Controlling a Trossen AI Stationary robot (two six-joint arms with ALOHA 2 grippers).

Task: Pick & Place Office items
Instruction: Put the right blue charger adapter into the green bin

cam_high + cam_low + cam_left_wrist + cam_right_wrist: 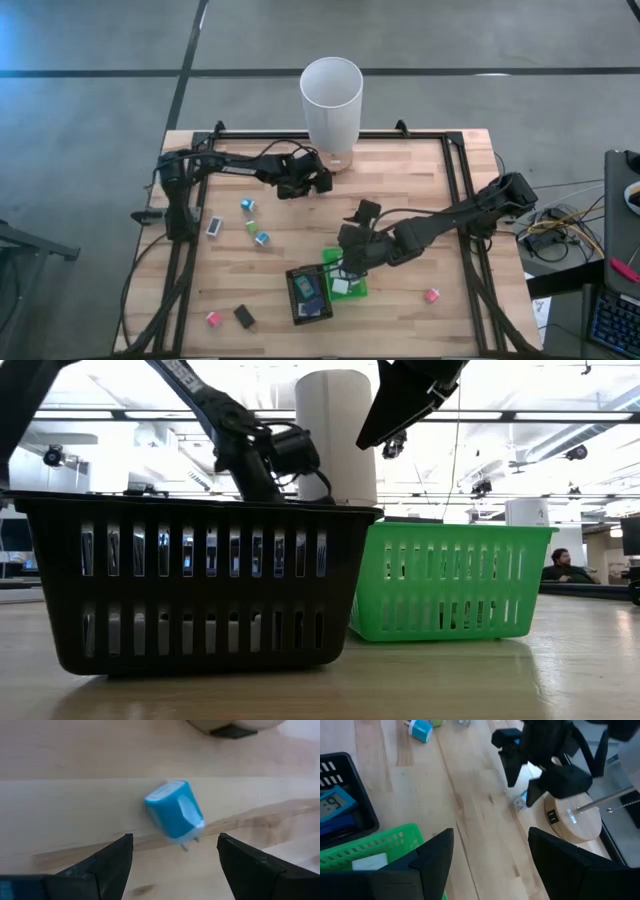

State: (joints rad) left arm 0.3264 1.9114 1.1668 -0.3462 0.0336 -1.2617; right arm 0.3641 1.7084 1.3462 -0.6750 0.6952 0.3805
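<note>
Left gripper (175,857) open, empty, straddling blue plug (175,815) lying on table just ahead of fingertips, near cylinder base (232,726). Right gripper (490,850) open, empty, above green tray (375,847). Risk: rounded plug may squirt sideways if jaws close off-centre.

The wooden tabletop (420,190) carries a black basket (308,295), a green basket (350,280) and a white cylinder (331,110) (small blocks (250,230) scattered); a blue block (175,810) lies just ahead of the left end effector (175,855).

White cylinder (331,110) beside left claw (318,184)
</note>
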